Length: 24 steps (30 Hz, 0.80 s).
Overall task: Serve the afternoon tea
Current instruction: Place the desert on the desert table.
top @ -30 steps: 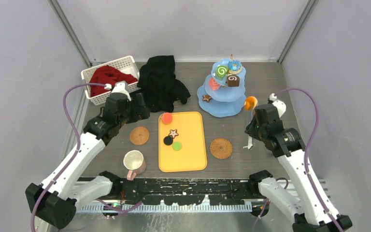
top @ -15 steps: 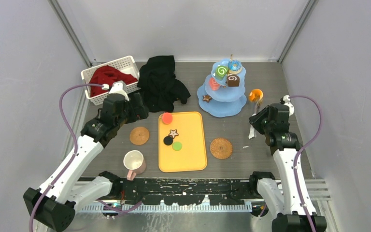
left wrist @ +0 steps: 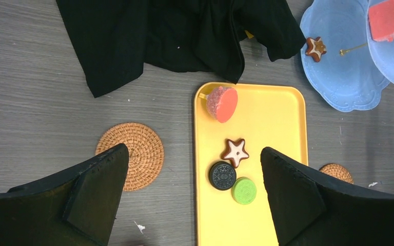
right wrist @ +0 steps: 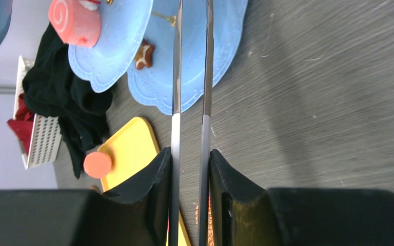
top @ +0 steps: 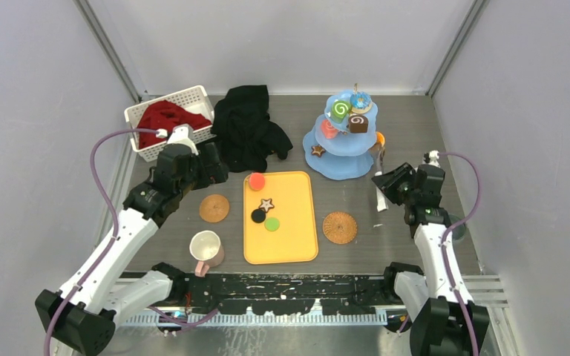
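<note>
The right pincer [right wrist: 190, 154] grips slim metal tongs [right wrist: 207, 77], their tips cut off at twelve o'clock in its wrist view, while the left pincer [left wrist: 194, 159] gapes wide to the left of the flat orange-yellow tray [left wrist: 282, 118].

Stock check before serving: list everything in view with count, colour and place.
stand: one, pale blue, three tiers, far right.
sweets on it: five; green swirl roll, blue donut, brown cube, pink swirl roll, stand star cookie.
tray: one, orange-yellow, centre.
sweets on it: four; red round sweet, tray star cookie, black cookie, green disc.
coasters: two, woven brown, either side of tray.
mug: one, cream, pink handle, near left.
basket: one, white, far left, red cloth inside.
black cloth: one, far centre.
tongs: one, metal, white grip, orange tips.
left gripper: open, between basket and tray.
right gripper: shut on tongs, beside stand.
</note>
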Available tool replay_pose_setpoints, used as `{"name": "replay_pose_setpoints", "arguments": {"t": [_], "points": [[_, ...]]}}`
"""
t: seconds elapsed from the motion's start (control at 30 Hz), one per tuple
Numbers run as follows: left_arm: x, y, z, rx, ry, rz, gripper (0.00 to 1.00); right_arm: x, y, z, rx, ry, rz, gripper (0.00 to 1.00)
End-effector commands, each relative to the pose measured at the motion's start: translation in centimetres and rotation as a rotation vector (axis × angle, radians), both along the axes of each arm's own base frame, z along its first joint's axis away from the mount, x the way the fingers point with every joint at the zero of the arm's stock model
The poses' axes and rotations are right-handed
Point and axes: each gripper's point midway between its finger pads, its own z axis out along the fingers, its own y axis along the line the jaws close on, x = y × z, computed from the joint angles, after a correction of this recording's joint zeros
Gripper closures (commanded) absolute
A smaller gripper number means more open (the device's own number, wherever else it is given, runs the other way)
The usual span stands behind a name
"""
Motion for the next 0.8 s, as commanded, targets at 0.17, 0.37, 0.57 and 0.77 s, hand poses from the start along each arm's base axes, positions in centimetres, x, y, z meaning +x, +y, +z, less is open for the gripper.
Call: {"name": "replay_pose_setpoints", "arguments": {"t": [0.17,0.37,0.57,0.77], "points": [[0.0,0.1,2.5,-0.028,-0.079,-0.003,0.00,2.9,2.2,1.9,0.060,-0.144,0.167,0.99],[0.1,-0.1,2.7,-0.038,-0.077,-0.004,0.00,4.1,3.2,1.3,0.085,-0.151,0.262,1.00],[-0.2,0.3,3.4,-0.046,-0.091,0.017,0.01,5.4,2.7,0.0,0.087,-0.138,0.273,0.99],[-0.4,0.3,3.4,-0.054,-0.079,0.020,0.01,7.0,2.6,-0.9,0.112,-0.130,0.286,0.99]]}}
